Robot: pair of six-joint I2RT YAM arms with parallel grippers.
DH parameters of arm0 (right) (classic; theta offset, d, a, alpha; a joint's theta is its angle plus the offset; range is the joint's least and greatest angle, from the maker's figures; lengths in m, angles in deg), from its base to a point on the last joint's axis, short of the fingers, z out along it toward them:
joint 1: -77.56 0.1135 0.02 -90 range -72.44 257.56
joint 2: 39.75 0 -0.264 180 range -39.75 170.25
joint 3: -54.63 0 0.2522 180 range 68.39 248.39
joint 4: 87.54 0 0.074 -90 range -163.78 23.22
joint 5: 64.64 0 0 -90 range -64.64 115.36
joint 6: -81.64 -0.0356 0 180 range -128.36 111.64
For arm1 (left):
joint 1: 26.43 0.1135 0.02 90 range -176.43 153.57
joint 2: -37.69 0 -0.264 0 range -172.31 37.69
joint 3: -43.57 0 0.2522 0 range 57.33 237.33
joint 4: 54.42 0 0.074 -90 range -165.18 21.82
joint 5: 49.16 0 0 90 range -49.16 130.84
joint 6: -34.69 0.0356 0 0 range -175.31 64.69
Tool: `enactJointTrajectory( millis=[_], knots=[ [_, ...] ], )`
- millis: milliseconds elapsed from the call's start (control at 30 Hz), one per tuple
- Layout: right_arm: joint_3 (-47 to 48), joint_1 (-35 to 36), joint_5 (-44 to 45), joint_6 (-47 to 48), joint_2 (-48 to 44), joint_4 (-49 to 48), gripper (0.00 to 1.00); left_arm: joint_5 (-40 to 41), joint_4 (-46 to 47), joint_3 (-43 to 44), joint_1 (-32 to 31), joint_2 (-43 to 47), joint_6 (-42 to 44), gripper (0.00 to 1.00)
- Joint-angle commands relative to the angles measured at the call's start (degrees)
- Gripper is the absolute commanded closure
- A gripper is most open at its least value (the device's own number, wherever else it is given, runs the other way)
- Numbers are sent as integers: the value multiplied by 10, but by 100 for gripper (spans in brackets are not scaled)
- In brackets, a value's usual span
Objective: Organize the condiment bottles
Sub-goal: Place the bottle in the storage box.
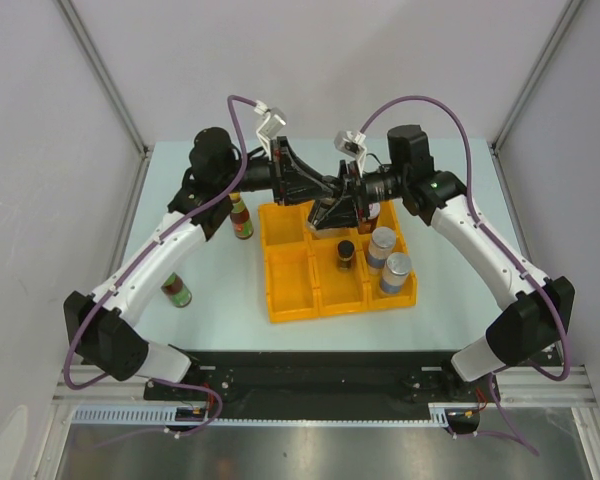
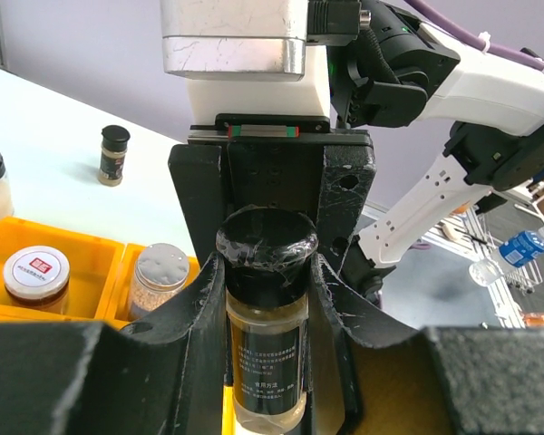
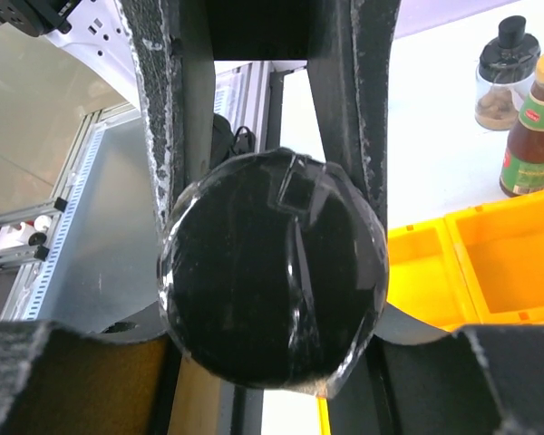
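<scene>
One of the condiment bottles, a black-capped jar (image 2: 267,335) with a black label, hangs over the back middle of the yellow tray (image 1: 290,295). My left gripper (image 2: 267,362) is shut on its glass body. My right gripper (image 3: 272,358) comes from the opposite side and is shut round its black cap (image 3: 272,281). In the top view both grippers meet at the left gripper (image 1: 322,192) and right gripper (image 1: 345,203), and they hide the jar. A black-capped jar (image 1: 346,253) stands in the tray's front middle compartment, and two silver-lidded jars (image 1: 381,246) (image 1: 395,272) stand in the tray's right compartments.
A green-labelled sauce bottle (image 1: 241,217) stands on the table left of the tray. Another bottle (image 1: 177,290) stands further to the front left. A small spice jar (image 2: 113,154) stands on the table beyond the tray. White enclosure walls close in both sides.
</scene>
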Motion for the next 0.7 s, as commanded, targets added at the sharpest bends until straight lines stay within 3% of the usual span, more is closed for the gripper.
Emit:
enactJointTrajectory(
  millis=[0,667],
  knots=[
    [16,-18,-19,-6,-30,-19,70,8,11,15,13,5,19,100],
    [48,-53,21,59,-50,70,68,16,-75,-17,44,38,105,100]
  ],
)
